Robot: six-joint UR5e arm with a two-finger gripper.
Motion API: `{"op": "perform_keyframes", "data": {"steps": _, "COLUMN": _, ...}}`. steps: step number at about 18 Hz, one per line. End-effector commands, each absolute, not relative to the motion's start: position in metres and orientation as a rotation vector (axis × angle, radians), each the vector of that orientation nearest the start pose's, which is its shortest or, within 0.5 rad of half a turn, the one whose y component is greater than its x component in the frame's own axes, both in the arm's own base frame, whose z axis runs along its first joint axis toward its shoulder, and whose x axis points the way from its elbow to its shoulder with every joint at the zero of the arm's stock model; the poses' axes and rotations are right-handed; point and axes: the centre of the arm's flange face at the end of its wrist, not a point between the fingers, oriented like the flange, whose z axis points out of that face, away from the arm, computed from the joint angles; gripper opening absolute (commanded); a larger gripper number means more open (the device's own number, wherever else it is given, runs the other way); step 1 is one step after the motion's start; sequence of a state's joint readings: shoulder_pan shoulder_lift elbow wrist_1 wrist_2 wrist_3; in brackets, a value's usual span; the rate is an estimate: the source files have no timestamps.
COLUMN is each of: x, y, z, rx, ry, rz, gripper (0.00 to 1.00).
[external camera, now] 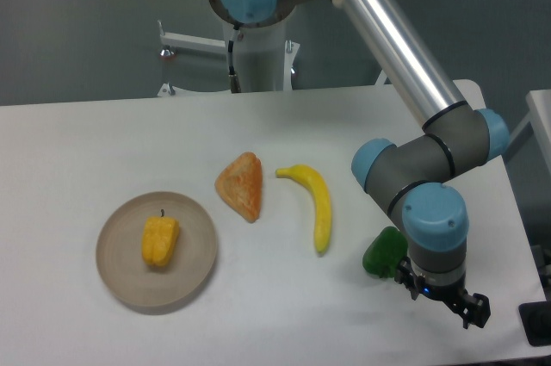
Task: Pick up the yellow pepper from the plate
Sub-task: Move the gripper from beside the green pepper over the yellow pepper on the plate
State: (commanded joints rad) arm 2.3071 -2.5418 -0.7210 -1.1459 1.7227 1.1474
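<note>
Resting on plate (116,278): yellow pepper (160,241)

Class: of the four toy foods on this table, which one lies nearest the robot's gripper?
The small green toy pepper, partly hidden beside the gripper. The yellow banana, orange wedge and plated yellow pepper lie farther left.

The pepper (160,240) is small, blocky and orange-yellow, with a short dark stem pointing up and away. It lies near the middle of the plate (117,272), a round beige dish with a raised rim.
</note>
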Motion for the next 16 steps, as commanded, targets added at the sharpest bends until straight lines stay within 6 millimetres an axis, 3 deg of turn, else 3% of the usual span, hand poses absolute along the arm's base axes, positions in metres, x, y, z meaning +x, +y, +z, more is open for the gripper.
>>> {"op": "perform_keyframes", "data": {"steps": 5, "x": -0.49, "y": 0.72, "z": 0.299, "rx": -2.982, "ry": 0.585, "rz": 0.519, "gripper": 1.0}}
{"op": "perform_keyframes", "data": {"steps": 8, "x": -0.475, "y": 0.713, "z": 0.32, "rx": -2.977, "ry": 0.558, "rz": 0.475, "gripper": 1.0}}
{"op": "perform_keyframes", "data": {"steps": 11, "x": -0.446, "y": 0.702, "z": 0.339, "rx": -2.999, "ry": 0.539, "rz": 0.405, "gripper": 1.0}}
{"op": "perform_keyframes", "data": {"steps": 12, "x": -0.423, "y": 0.698, "z": 0.351, "rx": -3.014, "ry": 0.54, "rz": 0.368, "gripper": 1.0}}
{"op": "perform_keyframes", "data": {"steps": 16, "x": -0.371, "y": 0.689, "z": 0.4, "rx": -2.974, "ry": 0.357, "rz": 0.267, "gripper": 1.0}}
